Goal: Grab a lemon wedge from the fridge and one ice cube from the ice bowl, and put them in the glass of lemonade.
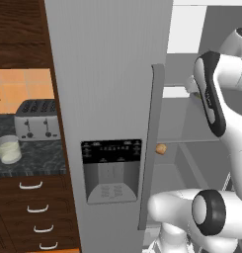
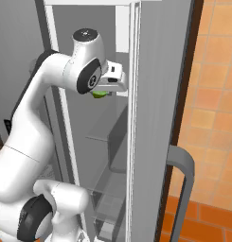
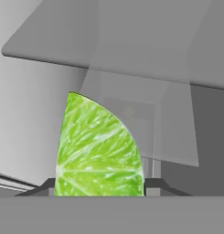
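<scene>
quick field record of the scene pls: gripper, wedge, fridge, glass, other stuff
gripper: inside the open fridge, shut on the lemon wedge
lemon wedge: yellow-green, held between the fingertips
fridge: right door open, left door with black dispenser panel closed
glass of lemonade: on the dark counter, in front of the toaster
small tan-orange round item: on a fridge shelf

Both base views face the fridge [image 1: 107, 74] from behind the arm; hand view sits close inside it.
</scene>
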You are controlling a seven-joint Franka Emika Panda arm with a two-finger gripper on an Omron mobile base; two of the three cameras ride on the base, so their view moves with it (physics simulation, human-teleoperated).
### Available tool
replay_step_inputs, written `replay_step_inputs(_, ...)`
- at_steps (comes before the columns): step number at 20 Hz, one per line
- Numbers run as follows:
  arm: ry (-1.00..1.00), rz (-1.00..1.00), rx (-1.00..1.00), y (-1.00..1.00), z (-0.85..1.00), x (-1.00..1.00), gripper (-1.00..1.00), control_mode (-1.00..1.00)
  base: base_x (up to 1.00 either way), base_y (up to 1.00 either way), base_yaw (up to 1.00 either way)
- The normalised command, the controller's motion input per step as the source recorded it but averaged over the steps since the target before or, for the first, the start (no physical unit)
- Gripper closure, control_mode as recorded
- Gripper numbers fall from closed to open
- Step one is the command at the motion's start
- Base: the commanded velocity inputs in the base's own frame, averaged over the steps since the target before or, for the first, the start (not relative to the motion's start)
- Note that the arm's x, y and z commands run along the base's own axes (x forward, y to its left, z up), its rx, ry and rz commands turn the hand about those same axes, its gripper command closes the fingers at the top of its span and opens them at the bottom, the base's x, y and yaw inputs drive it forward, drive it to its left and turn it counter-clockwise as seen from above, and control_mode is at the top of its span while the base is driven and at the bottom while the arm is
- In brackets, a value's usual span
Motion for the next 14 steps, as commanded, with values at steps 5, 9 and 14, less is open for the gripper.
replay_step_inputs(5, 0.00, 0.05, -0.20, 0.57, -0.85, -1.00, 1.00, -1.00, 0.00, 0.00, 0.00)
replay_step_inputs(9, 0.00, 0.02, -0.13, 0.62, -0.24, -0.90, 1.00, -1.00, 0.00, 0.00, 0.00)
replay_step_inputs(14, 0.00, 0.00, 0.00, 0.12, 0.00, -0.98, 1.00, -1.00, 0.00, 0.00, 0.00)
